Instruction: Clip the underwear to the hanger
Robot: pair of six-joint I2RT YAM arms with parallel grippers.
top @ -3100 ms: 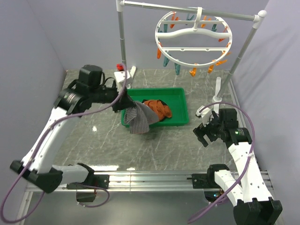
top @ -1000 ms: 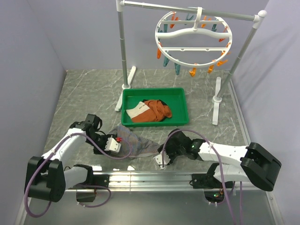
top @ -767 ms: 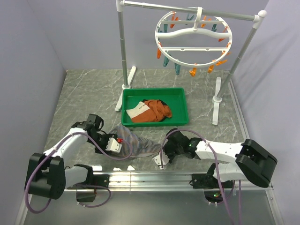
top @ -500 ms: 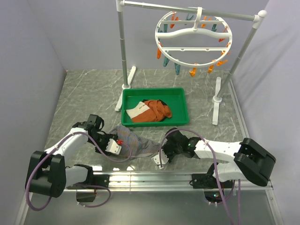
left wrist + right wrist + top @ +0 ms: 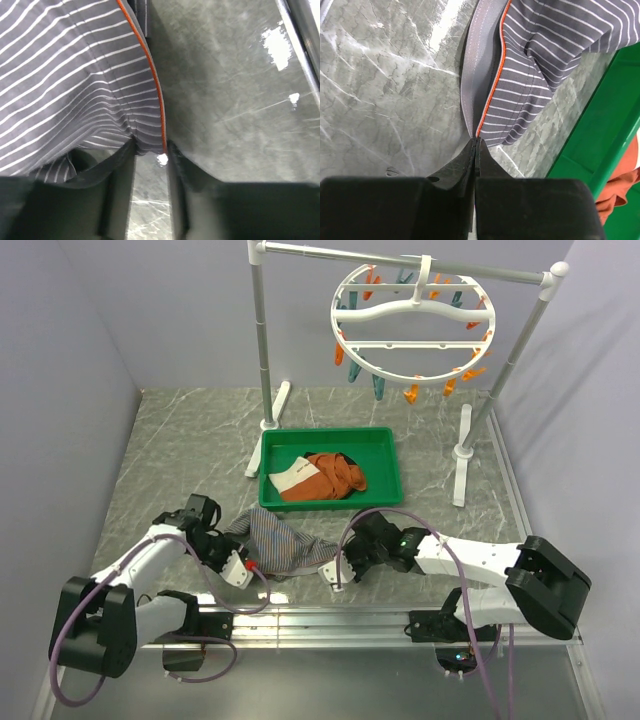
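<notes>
The underwear (image 5: 283,543), grey with fine stripes and an orange seam, lies bunched on the table near the front edge between both arms. My left gripper (image 5: 250,566) sits low at its left end. In the left wrist view the jaws (image 5: 150,150) stand apart with the cloth's (image 5: 75,75) hem between the fingertips and bare table showing behind. My right gripper (image 5: 327,570) is at the right end, shut (image 5: 476,142) on the edge of the waistband (image 5: 480,65). The white ring hanger (image 5: 420,344) with orange and teal pins hangs from the rack at the back.
A green tray (image 5: 330,505) behind the underwear holds an orange-rust garment (image 5: 338,472) and a white cloth (image 5: 293,478). Its corner (image 5: 600,130) shows close to my right gripper. The rack's poles (image 5: 262,330) and feet stand to the left and to the right of the tray.
My right gripper has shut on the waistband edge. My left gripper has slid nearer and left along the cloth, its jaws narrowing. The underwear has bunched up between them.
</notes>
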